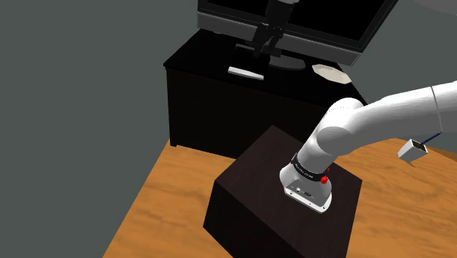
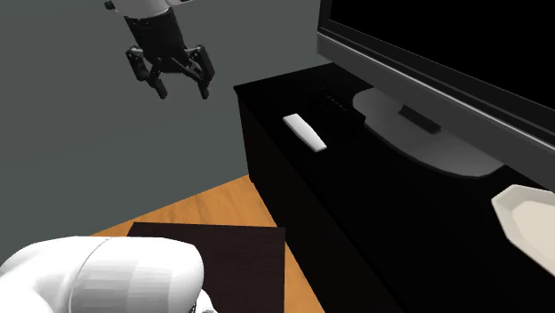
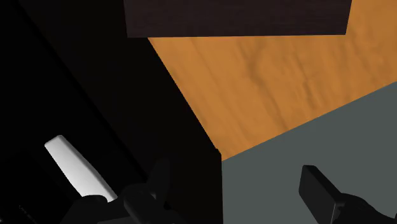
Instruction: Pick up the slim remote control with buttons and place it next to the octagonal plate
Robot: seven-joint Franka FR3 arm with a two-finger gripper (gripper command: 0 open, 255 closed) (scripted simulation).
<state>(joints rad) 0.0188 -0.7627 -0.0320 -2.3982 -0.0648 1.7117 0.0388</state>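
A grey wall (image 1: 73, 95) and a wooden floor (image 1: 168, 190) surround a black cabinet (image 1: 212, 110) that carries a television (image 1: 307, 22). We find the slim white remote control (image 1: 245, 73) lying flat on the cabinet top near its front edge, just beside the television's foot (image 1: 287, 62). The white octagonal plate (image 1: 331, 74) rests on the same top towards the shoulder view's right end. It is well apart from the remote control, with the foot between them. The black gripper (image 2: 183, 92) hangs in the air above the level of the cabinet top, holding nothing, its fingers (image 3: 318, 188) spread apart. In the wrist view we see the remote control (image 3: 79, 168) off to one side of the gripper, outside its fingers. The dark stand (image 1: 249, 198) sits on the floor before the cabinet.
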